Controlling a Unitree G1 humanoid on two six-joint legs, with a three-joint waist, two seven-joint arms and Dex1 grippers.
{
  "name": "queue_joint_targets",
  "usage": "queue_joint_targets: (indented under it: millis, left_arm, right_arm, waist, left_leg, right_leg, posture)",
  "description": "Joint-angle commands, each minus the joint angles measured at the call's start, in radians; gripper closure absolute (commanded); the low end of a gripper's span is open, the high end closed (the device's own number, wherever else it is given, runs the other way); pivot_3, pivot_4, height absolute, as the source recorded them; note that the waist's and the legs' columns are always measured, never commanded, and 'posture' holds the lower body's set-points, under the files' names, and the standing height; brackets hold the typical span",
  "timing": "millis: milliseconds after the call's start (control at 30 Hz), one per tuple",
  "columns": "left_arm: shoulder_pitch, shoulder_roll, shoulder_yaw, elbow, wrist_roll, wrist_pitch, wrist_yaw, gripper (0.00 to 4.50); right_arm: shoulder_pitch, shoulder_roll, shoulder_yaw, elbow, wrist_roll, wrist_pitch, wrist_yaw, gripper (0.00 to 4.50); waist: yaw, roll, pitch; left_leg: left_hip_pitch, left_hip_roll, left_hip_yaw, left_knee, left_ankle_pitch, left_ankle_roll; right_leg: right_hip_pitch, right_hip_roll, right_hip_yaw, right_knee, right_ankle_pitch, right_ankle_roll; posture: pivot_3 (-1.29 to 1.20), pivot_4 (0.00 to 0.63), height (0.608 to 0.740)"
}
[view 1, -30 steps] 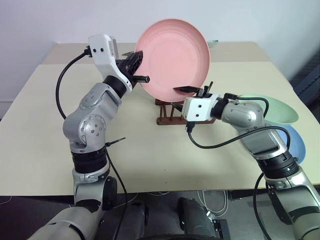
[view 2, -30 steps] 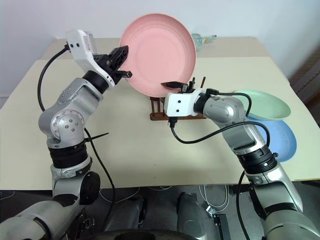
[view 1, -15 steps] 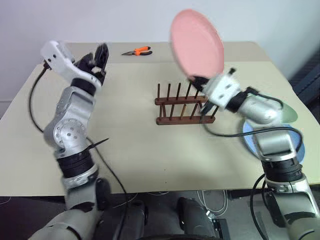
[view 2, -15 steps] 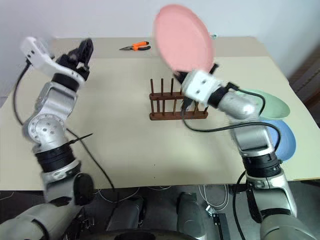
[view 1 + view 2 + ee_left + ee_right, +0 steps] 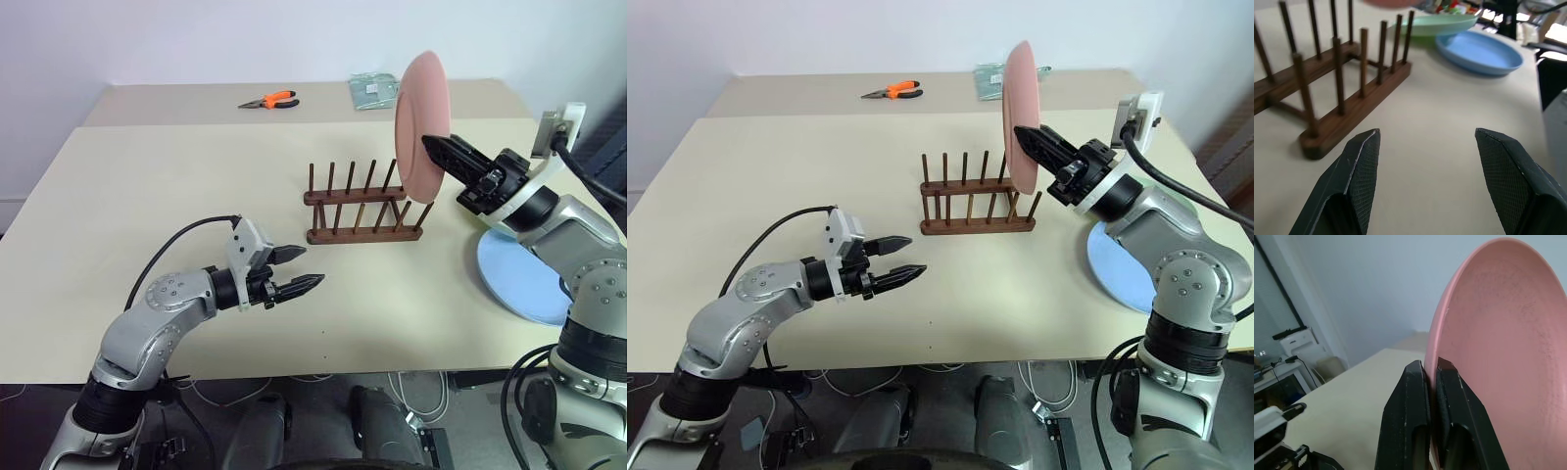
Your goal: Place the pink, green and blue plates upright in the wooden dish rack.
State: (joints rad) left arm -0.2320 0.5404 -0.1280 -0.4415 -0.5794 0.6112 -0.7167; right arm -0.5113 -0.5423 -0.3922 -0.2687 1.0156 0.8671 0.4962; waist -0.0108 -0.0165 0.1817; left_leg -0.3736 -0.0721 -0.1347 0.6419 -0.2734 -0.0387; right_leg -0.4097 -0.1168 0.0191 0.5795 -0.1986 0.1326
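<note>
Far left: left gripper (image 5: 294,276) low over the beige table (image 5: 147,196), both black fingers spread apart with nothing between them, aimed toward the rack but well short of it. Behind, near the back edge: orange-handled pliers (image 5: 269,100). At mid-table: wooden dish rack (image 5: 361,206), dark brown, two base bars with thin upright pegs, every slot bare. Farther back, right of the pliers: a small clear packet (image 5: 374,89) lying flat. Above the rack's right end: pink plate (image 5: 422,126), held upright and nearly edge-on, lower rim just over the last pegs, contact with them impossible to tell. Right gripper (image 5: 1432,377) clamped on the pink plate's rim, one finger on each face, closed tight against it. Farther right, flat on the table beside the right arm: blue plate (image 5: 1480,52), with green plate (image 5: 1442,24) just beyond it, edges close together, whether touching or overlapping not clear.
</note>
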Motion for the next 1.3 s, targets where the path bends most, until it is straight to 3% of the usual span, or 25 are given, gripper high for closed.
queue_joint_targets:
  millis: [33,100,200,333,433,533,633,667,800,967,1167,1300]
  left_arm:
    - [-0.008,-0.004,-0.006,-0.049,0.001,0.001,-0.003,1.36]
    - [-0.010,-0.006,-0.020,-0.054,0.014,0.001,0.001,1.36]
    - [-0.016,-0.013,-0.037,-0.053,0.029,0.001,0.007,1.31]
    - [-0.017,-0.021,-0.052,-0.052,0.045,-0.001,0.009,1.31]
    - [-0.014,-0.022,-0.075,-0.052,0.067,-0.006,0.003,1.31]
    - [-0.015,-0.026,-0.079,-0.046,0.075,-0.009,-0.002,1.31]
    - [-0.024,-0.030,-0.088,-0.032,0.088,-0.016,-0.011,1.31]
    - [-0.026,-0.032,-0.091,-0.028,0.090,-0.017,-0.015,1.31]
    - [-0.037,-0.041,-0.097,-0.011,0.099,-0.024,-0.031,1.31]
    - [-0.049,-0.050,-0.110,0.009,0.123,-0.035,-0.046,1.31]
    - [-0.044,-0.052,-0.114,0.005,0.145,-0.037,-0.049,1.31]
    - [-0.032,-0.046,-0.105,-0.006,0.152,-0.039,-0.048,1.31]
  right_arm:
    - [-0.016,-0.015,-0.006,0.050,0.014,0.004,0.010,4.50]
    - [-0.026,-0.010,-0.010,0.101,0.031,0.017,0.016,4.50]
    - [-0.041,-0.010,0.018,0.146,-0.049,-0.033,-0.001,3.50]
    - [-0.056,-0.014,0.048,0.170,-0.202,-0.153,-0.051,1.54]
    - [-0.052,-0.051,0.011,0.155,-0.280,-0.243,-0.066,1.54]
    - [-0.034,-0.111,-0.074,0.126,-0.252,-0.253,-0.046,1.54]
    - [0.021,-0.195,-0.137,0.117,-0.254,-0.252,0.001,0.65]
    - [0.044,-0.223,-0.141,0.119,-0.278,-0.260,0.014,0.09]
    - [0.153,-0.321,-0.122,0.172,-0.385,-0.332,0.110,0.03]
    - [0.305,-0.476,0.086,0.341,-0.731,-0.586,0.203,0.03]
    - [0.260,-0.529,0.322,0.648,-1.075,-0.918,0.145,0.03]
    - [0.206,-0.524,0.365,0.758,-1.153,-1.019,0.115,1.77]
  waist:
    - [0.000,0.000,0.000]
    - [0.000,0.000,0.000]
    - [0.000,0.000,0.000]
    - [0.000,0.000,0.000]
    - [0.001,0.000,0.000]
    - [0.007,0.000,0.001]
    - [0.013,0.000,0.000]
    - [0.016,0.000,0.000]
    - [0.016,0.001,0.000]
    - [0.017,0.001,0.000]
    - [0.008,0.002,0.000]
    - [0.000,0.003,0.001]
  left_leg:
    - [0.000,0.000,0.000,0.000,0.000,0.000]
    - [0.000,0.000,0.000,0.000,0.000,0.000]
    - [0.000,0.000,0.000,0.000,0.000,0.000]
    - [0.000,0.000,0.000,0.000,0.000,0.000]
    - [0.000,0.000,0.001,0.000,0.000,0.000]
    - [0.000,-0.001,0.000,0.000,0.000,0.000]
    - [0.000,-0.001,0.000,0.000,0.000,0.000]
    - [0.000,0.000,0.000,0.000,0.000,0.001]
    - [0.000,0.000,0.002,0.001,0.000,0.001]
    - [0.000,0.000,0.003,0.002,0.000,0.001]
    - [0.001,0.000,0.004,0.002,0.000,0.001]
    - [0.001,0.000,0.004,0.002,0.000,0.001]
  right_leg:
    - [0.000,0.000,0.000,0.000,0.000,0.000]
    - [0.000,0.000,0.000,0.000,0.000,0.000]
    - [0.000,0.000,0.000,0.000,0.000,0.000]
    - [0.000,0.000,0.000,0.000,0.000,0.000]
    - [0.000,0.000,0.000,0.000,0.000,0.000]
    - [0.000,0.000,0.000,0.000,0.000,0.001]
    - [0.000,0.000,0.000,0.000,0.000,0.001]
    - [0.000,0.000,0.000,0.000,0.000,0.001]
    - [0.001,0.000,0.000,0.000,-0.002,0.003]
    - [0.001,0.000,0.001,-0.001,-0.003,0.004]
    - [0.001,-0.001,0.001,0.000,-0.002,0.004]
    - [0.001,-0.001,0.002,0.000,-0.002,0.002]
  posture:
    - [0.00,0.150,0.740]
    - [0.00,0.150,0.740]
    - [0.00,0.150,0.740]
    - [0.00,0.150,0.740]
    - [0.00,0.150,0.740]
    - [0.00,0.150,0.740]
    - [0.00,0.150,0.740]
    - [0.00,0.150,0.740]
    - [0.00,0.150,0.740]
    - [0.00,0.150,0.740]
    - [0.00,0.150,0.740]
    - [0.00,0.150,0.740]
